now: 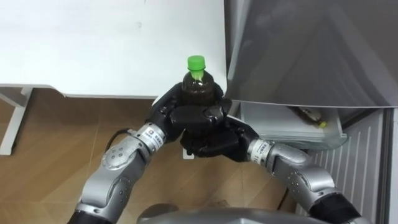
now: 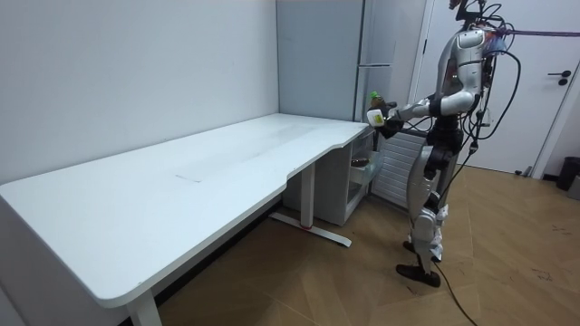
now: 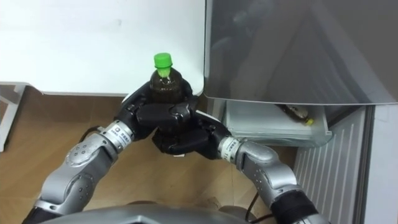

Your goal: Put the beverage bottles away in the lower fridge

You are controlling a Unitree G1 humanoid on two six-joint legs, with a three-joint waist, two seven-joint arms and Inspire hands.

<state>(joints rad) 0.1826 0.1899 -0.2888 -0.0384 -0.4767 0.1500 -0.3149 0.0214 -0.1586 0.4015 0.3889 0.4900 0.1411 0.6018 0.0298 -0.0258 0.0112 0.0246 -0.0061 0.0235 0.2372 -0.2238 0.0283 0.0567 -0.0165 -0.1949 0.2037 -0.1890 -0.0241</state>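
A drink bottle [image 1: 199,87] with dark liquid and a green cap stands upright between both hands, just off the white table's right corner. My left hand [image 1: 180,113] wraps round its body, fingers curled across the front. My right hand [image 1: 211,144] cups it from below, fingers curled under the left hand. In the room view I stand before the grey fridge [image 2: 317,54] with the bottle [image 2: 373,98] held out at chest height. The lower fridge compartment [image 1: 283,127] is open below the grey front, and another bottle [image 1: 309,115] lies inside it.
The white table [image 1: 93,43] fills the upper left, its leg [image 1: 15,121] at the far left. The grey fridge front [image 1: 311,50] rises on the right. A ribbed white panel [image 1: 367,162] stands at the lower right. Wooden floor lies below my arms.
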